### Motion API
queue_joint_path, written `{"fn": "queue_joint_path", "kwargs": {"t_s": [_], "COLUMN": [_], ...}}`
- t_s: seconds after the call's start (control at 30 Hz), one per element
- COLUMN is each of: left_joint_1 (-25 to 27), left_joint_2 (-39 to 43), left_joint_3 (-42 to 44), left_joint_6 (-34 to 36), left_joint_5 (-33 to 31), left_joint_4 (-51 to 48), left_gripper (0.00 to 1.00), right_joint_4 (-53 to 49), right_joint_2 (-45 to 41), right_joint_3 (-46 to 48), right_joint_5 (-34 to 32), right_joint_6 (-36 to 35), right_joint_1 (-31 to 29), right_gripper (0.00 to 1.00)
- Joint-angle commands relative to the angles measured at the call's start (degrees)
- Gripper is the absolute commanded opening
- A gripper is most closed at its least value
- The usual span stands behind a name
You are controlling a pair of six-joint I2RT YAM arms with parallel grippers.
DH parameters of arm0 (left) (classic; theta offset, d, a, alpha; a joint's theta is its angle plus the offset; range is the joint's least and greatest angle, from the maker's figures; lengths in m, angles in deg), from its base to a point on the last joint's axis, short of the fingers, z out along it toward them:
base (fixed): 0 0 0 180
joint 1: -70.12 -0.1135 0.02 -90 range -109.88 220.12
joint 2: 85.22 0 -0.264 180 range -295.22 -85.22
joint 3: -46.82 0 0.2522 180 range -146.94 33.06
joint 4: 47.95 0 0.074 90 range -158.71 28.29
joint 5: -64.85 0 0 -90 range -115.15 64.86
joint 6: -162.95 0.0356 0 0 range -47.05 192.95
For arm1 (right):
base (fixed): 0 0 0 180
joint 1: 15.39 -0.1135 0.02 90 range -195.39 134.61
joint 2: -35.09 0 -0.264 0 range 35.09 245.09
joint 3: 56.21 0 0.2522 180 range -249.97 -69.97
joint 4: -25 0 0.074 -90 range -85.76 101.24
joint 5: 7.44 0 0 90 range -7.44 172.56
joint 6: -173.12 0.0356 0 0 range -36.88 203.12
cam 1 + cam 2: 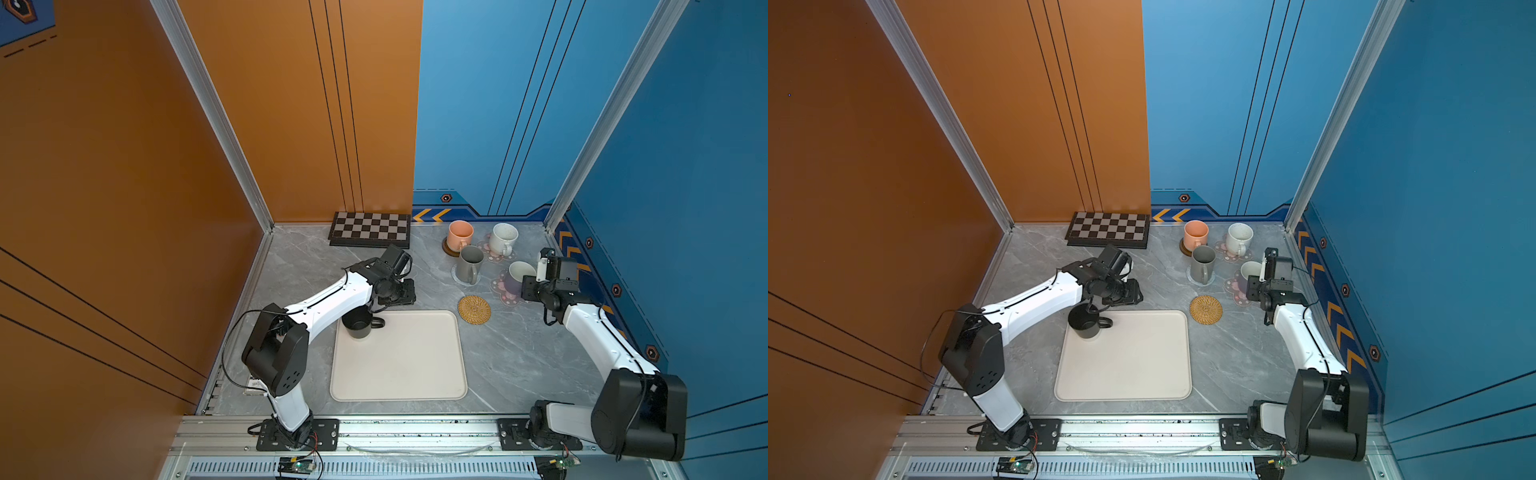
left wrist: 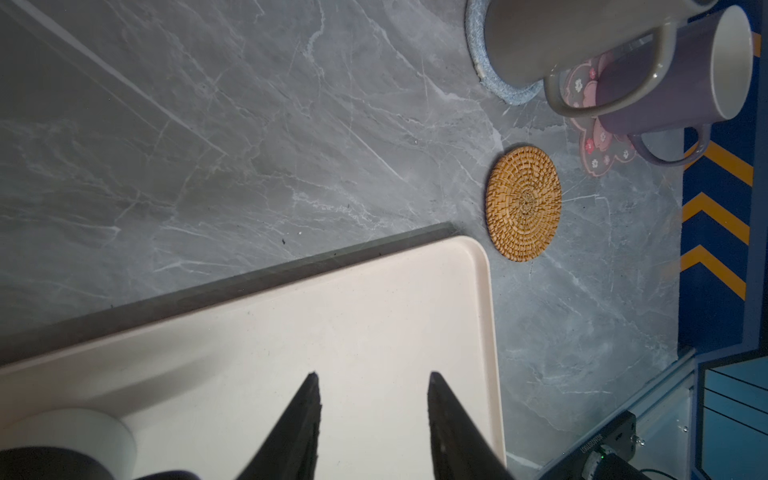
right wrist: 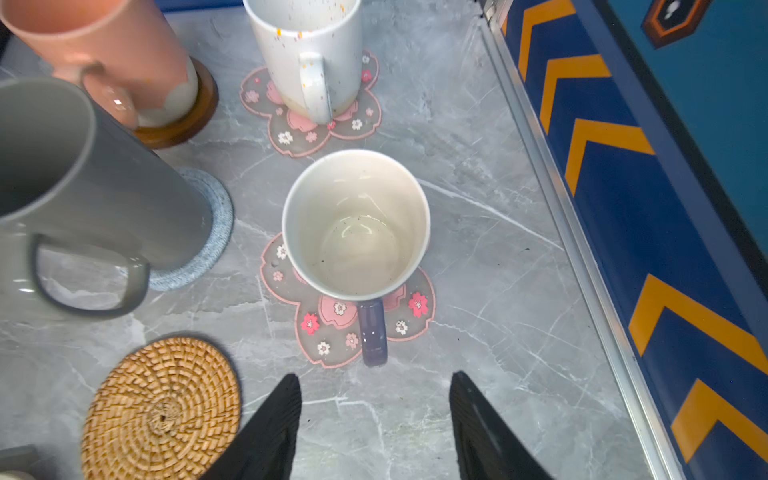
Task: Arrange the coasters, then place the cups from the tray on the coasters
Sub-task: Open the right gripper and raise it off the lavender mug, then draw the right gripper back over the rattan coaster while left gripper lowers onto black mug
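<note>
Over the far edge of the tray (image 1: 399,374), I am holding my left gripper (image 2: 372,376) with its fingers apart and nothing between them, while the black mug (image 1: 359,326) is standing on the tray just beside it. My right gripper (image 3: 375,376) is hovering empty, fingers spread, just short of the lavender mug (image 3: 357,224), which is sitting on a pink flower coaster (image 3: 332,332). The rattan coaster (image 3: 162,411) is lying bare nearby.

right arm (image 1: 555,291) partly hides the lavender mug (image 1: 514,277).
</note>
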Motion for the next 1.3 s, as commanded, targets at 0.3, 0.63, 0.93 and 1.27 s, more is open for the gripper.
{"fn": "queue_joint_path", "kwargs": {"t_s": [0.3,0.63,0.93,1.27], "left_joint_1": [6.75,8.26,12.01,14.95], "left_joint_2": [6.46,5.36,6.00,13.39], "left_joint_3": [6.57,9.45,11.69,18.08], "left_joint_6": [-9.69,-13.17,-15.04,-18.14], "left_joint_5": [-17.19,-26.00,-26.61,-27.14], "left_joint_4": [-5.39,-8.08,-8.49,-11.01], "left_gripper": [0.46,0.46,0.46,0.45], "right_joint_4": [-10.97,-12.71,-12.18,-10.27], "right_joint_2": [-8.76,-15.63,-18.08,-12.45], "right_joint_3": [-0.19,3.46,6.41,5.79], "right_joint_5": [-6.65,-6.73,-7.02,-8.90], "right_joint_6": [2.53,6.76,9.35,11.86], "right_joint_1": [-10.90,-17.85,-21.79,-25.77], "right_gripper": [0.63,0.65,0.65,0.65]}}
